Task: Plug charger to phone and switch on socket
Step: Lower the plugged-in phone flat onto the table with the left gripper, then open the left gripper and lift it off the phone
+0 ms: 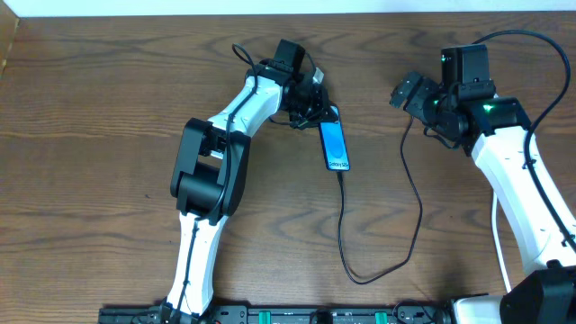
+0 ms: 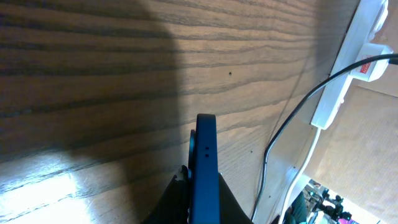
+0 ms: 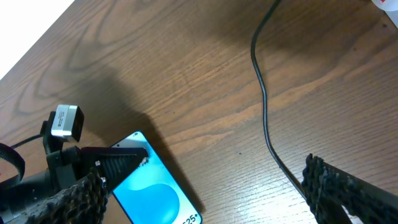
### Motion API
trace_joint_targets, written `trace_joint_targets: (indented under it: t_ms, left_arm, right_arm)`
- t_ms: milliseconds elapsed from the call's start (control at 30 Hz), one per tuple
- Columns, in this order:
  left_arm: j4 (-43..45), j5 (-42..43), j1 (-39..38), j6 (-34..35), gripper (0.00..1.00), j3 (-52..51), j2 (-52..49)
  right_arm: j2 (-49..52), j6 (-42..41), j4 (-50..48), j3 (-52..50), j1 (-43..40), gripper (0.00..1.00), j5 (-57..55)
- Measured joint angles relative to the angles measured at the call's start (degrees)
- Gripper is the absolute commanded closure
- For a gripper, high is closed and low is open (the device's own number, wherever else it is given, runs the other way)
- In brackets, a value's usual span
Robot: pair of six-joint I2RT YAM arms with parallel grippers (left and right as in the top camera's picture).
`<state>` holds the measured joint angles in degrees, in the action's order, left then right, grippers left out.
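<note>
Though slightly askew, phone point(image 1: 334, 144) lengthwise near-to-far.

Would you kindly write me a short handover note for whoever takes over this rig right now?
Left claw: shut on the top end of the phone, which lies screen up.
Right claw: open, empty, to the phone's right.
Charger: its cable appears to be plugged into the phone's lower end; its adapter sits in the socket.
Done: plugging in, as far as can be seen.
Left: switching on the socket; the switch position cannot be made out.
</note>
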<state>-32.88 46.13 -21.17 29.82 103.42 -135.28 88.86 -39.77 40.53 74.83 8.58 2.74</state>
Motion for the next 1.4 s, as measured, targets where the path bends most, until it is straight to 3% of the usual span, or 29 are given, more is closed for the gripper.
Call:
trace_joint_targets:
  t_ms: [833, 1033, 1300, 1400]
  left_arm:
    - [-0.96, -0.07, -3.10, -1.16, 0.92, 0.00, -1.44]
    - [-1.01, -0.94, -3.08, -1.53, 0.72, 0.00, -1.44]
    - [-1.07, -1.55, -3.06, -1.40, 0.71, 0.00, -1.44]
    - [-1.07, -1.55, -3.04, -1.51, 0.65, 0.00, -1.44]
  right_arm:
    - [0.00, 0.20, 0.22, 0.00, 0.00, 0.01, -0.02]
    - [0.00, 0.37, 0.39, 0.00, 0.00, 0.01, -0.02]
    - [0.00, 0.39, 0.39, 0.00, 0.00, 0.01, -0.04]
    - [0.00, 0.39, 0.39, 0.00, 0.00, 0.01, -0.04]
